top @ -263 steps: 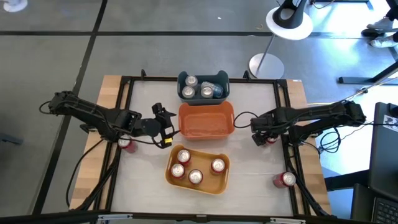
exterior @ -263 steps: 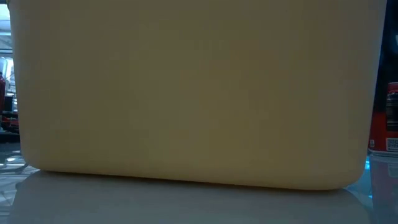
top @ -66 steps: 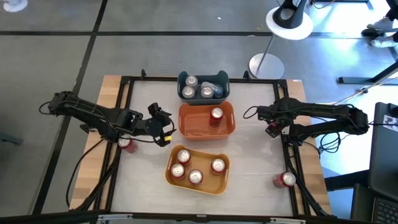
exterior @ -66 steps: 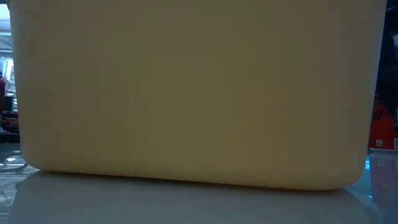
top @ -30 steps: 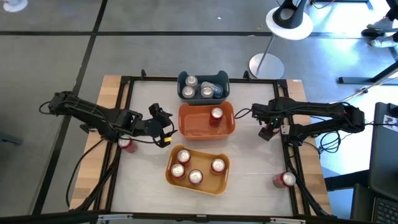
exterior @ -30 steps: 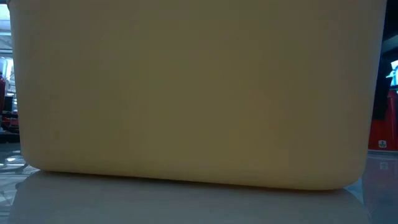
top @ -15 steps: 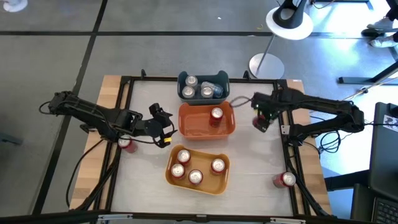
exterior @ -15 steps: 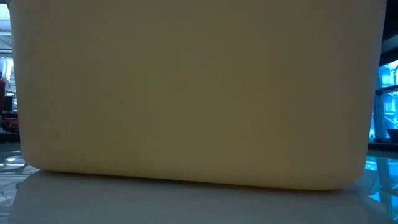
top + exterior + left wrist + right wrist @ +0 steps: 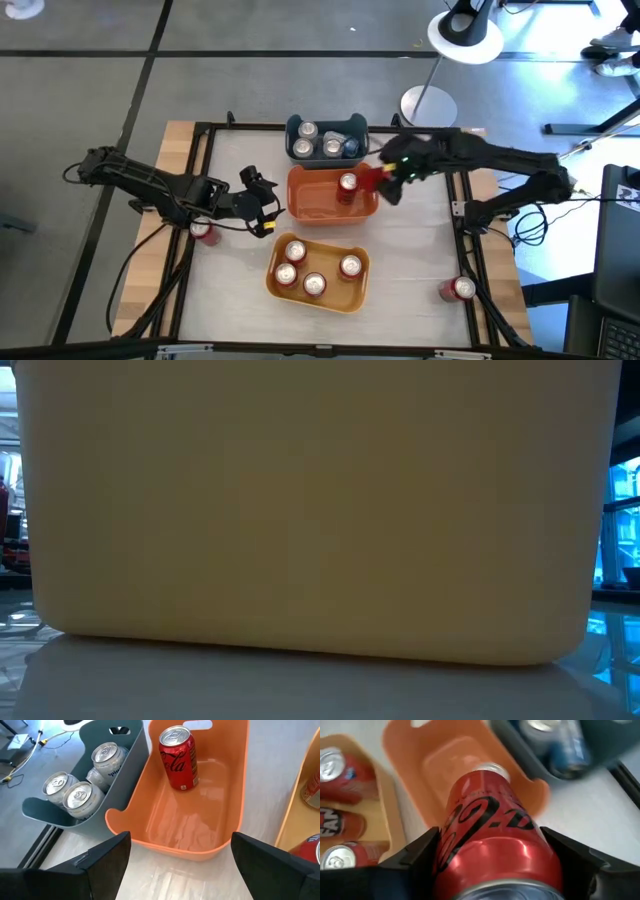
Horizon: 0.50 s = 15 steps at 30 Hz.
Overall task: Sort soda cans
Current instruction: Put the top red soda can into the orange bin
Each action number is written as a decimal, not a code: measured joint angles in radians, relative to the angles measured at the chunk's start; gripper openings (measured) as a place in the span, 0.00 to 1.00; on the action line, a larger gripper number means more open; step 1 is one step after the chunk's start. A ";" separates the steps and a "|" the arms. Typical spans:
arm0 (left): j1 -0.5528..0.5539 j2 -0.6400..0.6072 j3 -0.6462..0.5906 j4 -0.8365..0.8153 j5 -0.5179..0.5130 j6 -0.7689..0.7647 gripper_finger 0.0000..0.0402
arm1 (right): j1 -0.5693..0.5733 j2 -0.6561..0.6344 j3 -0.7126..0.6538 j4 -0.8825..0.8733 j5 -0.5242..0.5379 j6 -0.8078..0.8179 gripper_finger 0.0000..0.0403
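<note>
My right gripper [image 9: 385,181] is shut on a red soda can [image 9: 492,840] over the right end of the orange bin [image 9: 305,205]. One red can [image 9: 178,757] stands upright in that bin. My left gripper [image 9: 263,205] is open and empty above the table just left of the orange bin. The grey-blue bin [image 9: 300,125] at the far side holds silver cans [image 9: 75,795]. The yellow bin [image 9: 330,298] at the near side holds several red cans. The low view shows only the yellow bin's wall [image 9: 320,510]. My right gripper pinches the red can's round body [image 9: 447,845] between its two fingers, one on each side. The fingers come from the table's right. The can lies along the fingers, one silver end [image 9: 490,769] pointing away over the orange bin, lifted clear.
Two loose red cans stand on the table: one [image 9: 204,231] by the left arm, one [image 9: 458,289] at the near right edge. A black frame [image 9: 200,130] runs round the table. A lamp stand [image 9: 428,104] stands beyond the far edge.
My right gripper has carried the red can toward the table's left and a little toward the far edge, from beside the right frame rail to the orange bin's right end. The can stays lifted in the shut fingers.
</note>
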 joint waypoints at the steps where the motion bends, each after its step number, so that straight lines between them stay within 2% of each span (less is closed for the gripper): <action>1: 0.000 0.000 0.000 0.000 0.000 0.008 0.83 | 0.018 0.029 0.011 0.010 0.003 -0.015 0.71; 7: 0.000 0.000 0.000 0.000 0.000 0.012 0.83 | 0.083 0.206 0.140 -0.026 0.046 -0.091 0.71; 15: 0.000 0.000 0.000 0.000 0.000 0.013 0.83 | 0.111 0.414 0.391 -0.243 0.051 -0.130 0.71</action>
